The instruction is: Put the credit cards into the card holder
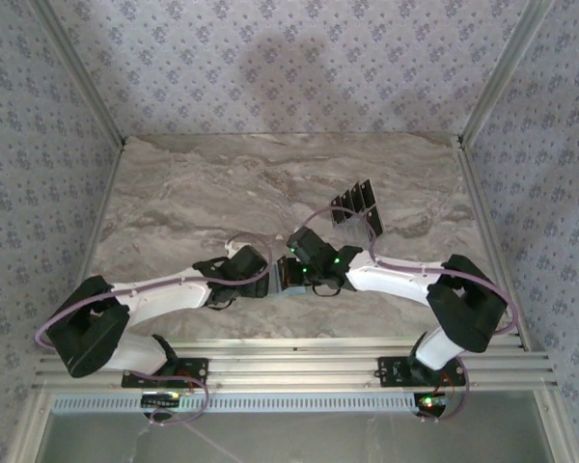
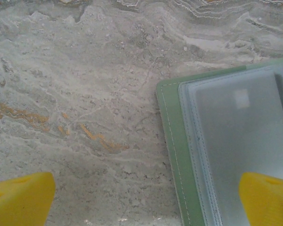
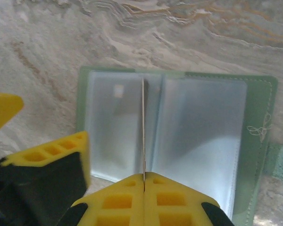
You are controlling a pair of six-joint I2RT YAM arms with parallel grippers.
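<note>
Right claw (image 3: 144,178) pinches card (image 3: 143,127) (edge-on) over card holder (image 3: 260,106).

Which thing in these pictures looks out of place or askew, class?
One card stands on its thin edge, pinched by the right gripper over the open card holder, rather than lying flat. The other cards sit in a slanted row. Nothing looks spilled or damaged.

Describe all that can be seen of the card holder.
The card holder is a pale green pouch with stitched edges and a small line motif on one flap. It lies open and flat on the marble table, showing clear plastic sleeves. One sleeve seems to hold a grey card. The right gripper holds a thin card edge-on over its fold.
</note>
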